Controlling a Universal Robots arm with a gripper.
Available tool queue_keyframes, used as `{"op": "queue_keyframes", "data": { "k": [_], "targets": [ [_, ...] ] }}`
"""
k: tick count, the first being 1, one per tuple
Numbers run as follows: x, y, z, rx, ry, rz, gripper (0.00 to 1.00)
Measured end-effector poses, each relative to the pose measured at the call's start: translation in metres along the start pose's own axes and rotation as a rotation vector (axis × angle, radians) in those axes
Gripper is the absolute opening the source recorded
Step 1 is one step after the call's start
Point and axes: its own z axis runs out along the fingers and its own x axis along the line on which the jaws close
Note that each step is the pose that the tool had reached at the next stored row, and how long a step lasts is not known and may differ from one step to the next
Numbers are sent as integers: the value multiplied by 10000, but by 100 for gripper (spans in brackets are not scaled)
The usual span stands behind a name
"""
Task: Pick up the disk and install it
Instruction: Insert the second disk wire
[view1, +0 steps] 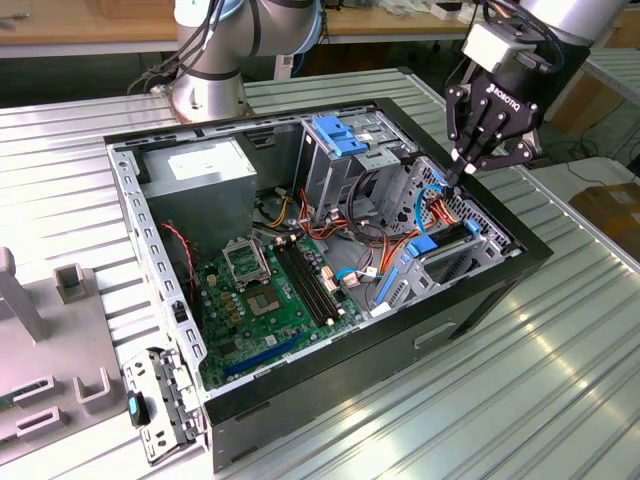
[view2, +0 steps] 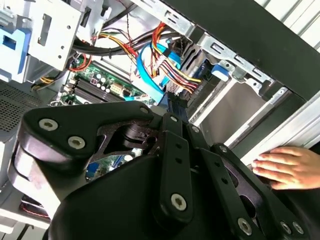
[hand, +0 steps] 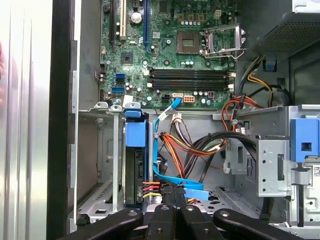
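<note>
The disk sits edge-on in the lower drive cage of the open computer case, its blue carrier tab facing into the case. In the first wrist view the disk stands in its slot under the blue tab, with cables plugged at its end. My gripper hangs over the case's far right corner, just above the cage and the blue data cable. Its black fingers are pressed together with nothing between them, as seen in both wrist views.
A green motherboard lies on the case floor. A grey power supply box and a blue latch plate are at the back. Orange and blue cables cross beside the cage. A person's hand rests on the table beside the case.
</note>
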Motion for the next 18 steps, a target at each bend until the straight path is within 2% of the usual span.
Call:
{"op": "queue_keyframes", "data": {
  "k": [1, 2, 4, 5, 9, 10, 11, 15, 16, 17, 18],
  "targets": [
    [-3, 0, 5, 0, 17, 1, 11],
    [-4, 0, 19, -12, 43, 3, 17],
    [-6, -2, 45, -29, 109, 7, 17],
    [-9, -4, 68, -35, 123, 8, 24],
    [-15, -9, 133, -38, 160, 9, 24],
    [-15, -9, 136, -38, 163, 9, 22],
    [-14, -9, 139, -38, 162, 10, 16],
    [-9, -9, 143, -38, 160, 10, 16],
    [14, -9, 147, -32, 152, 10, 16],
    [70, -10, 163, -19, 2, 0, 16],
    [98, -10, 170, -17, -87, -6, 16]
  ]
}}
